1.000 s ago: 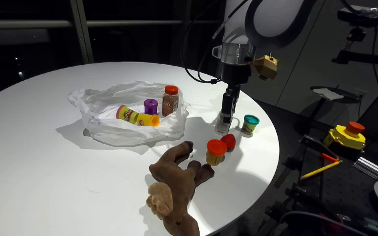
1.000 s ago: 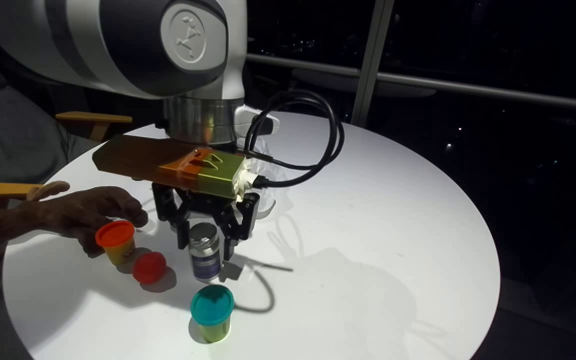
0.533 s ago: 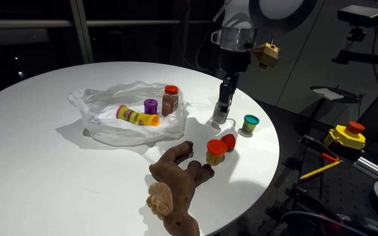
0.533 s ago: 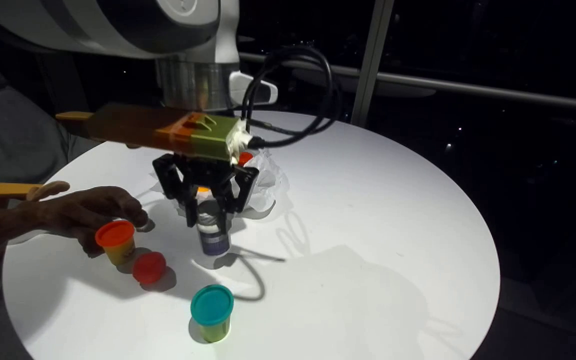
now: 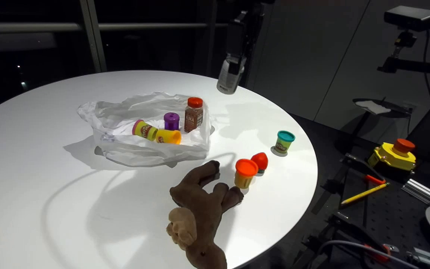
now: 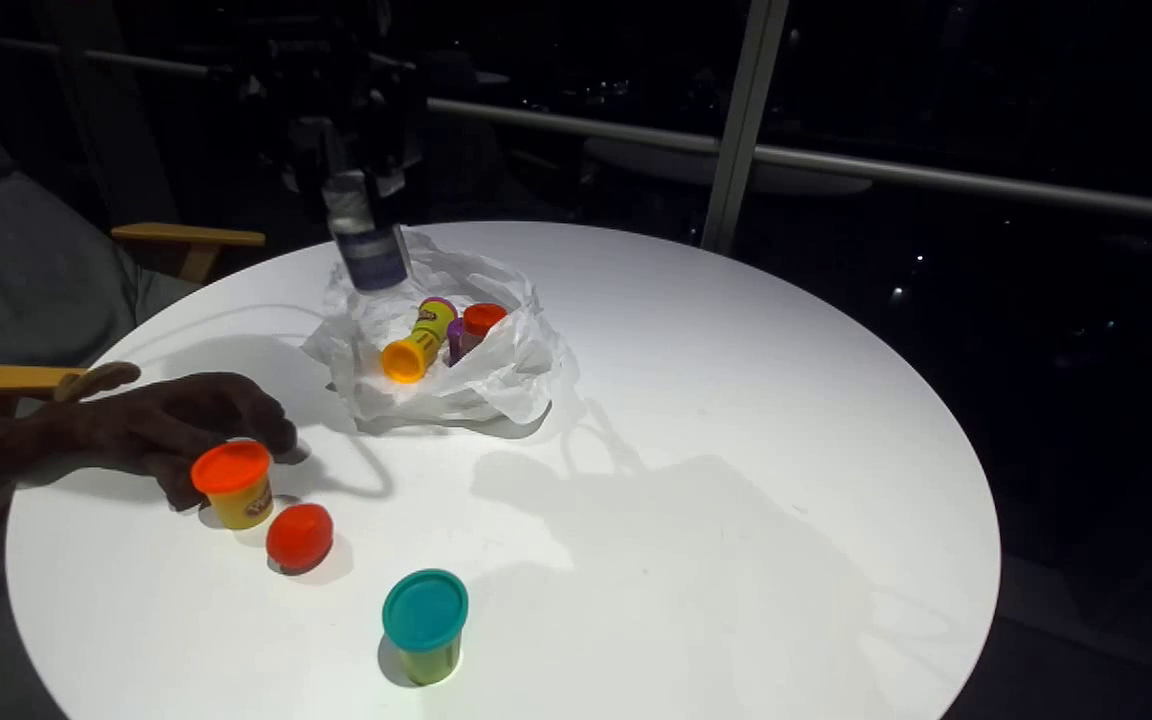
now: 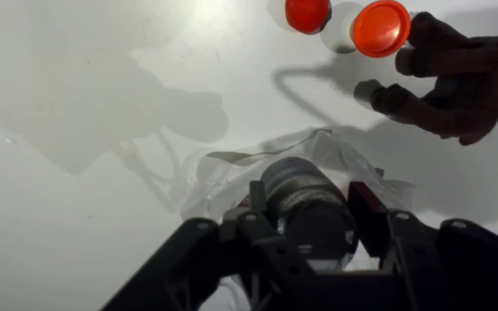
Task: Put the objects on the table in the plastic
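My gripper (image 7: 308, 196) is shut on a small jar (image 6: 371, 262) with a dark label, held tilted in the air. In the wrist view the plastic (image 7: 339, 160) lies below the jar. That whitish bag (image 5: 140, 153) holds a purple-lidded shaker (image 5: 171, 121), a yellow cup (image 5: 146, 130), an orange-ended cup (image 5: 168, 137) and a red-lidded bottle (image 5: 193, 117). Standing on the white table (image 5: 24, 179) are a teal-lidded cup (image 5: 284, 142), an orange-lidded cup (image 5: 245, 173) and a red rounded object (image 5: 260, 161). The brown plush animal (image 5: 200, 201) lies on its side near them.
The plush animal's legs (image 6: 166, 420) reach close to the orange-lidded cup (image 6: 233, 485). Beyond the table, an armchair (image 6: 26, 260) stands in an exterior view. Off the table's edge are a yellow box with a red button (image 5: 394, 155) and a camera mount (image 5: 405, 41).
The fingers have closed on the jar. It has been lifted well off the table and carried away from the teal-lidded cup, toward the bag. The other objects have stayed in place.
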`<state>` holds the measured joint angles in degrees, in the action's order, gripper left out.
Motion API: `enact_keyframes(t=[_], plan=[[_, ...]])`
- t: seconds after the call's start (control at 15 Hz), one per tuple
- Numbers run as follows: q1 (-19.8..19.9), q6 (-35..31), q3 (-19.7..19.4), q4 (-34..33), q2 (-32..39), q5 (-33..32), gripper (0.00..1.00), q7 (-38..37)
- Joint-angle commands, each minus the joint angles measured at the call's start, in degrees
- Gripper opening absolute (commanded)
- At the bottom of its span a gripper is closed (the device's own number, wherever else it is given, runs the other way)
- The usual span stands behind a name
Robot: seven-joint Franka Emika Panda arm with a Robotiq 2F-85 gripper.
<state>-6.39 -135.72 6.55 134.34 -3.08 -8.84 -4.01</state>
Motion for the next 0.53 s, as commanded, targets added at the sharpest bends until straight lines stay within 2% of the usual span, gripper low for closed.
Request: enact_keyframes(t=[0.0, 0.2, 0.47], plan=[[-1.1, -0.7, 1.6, -8.5, 7.6, -1.3, 0.2, -2.2], [-2.4, -2.2, 1.9, -14.9, 15.6, -2.6, 0.2, -4.3], [-5.9, -2.7, -0.1, -24.7, 26.5, -7.0, 0.2, -8.4]])
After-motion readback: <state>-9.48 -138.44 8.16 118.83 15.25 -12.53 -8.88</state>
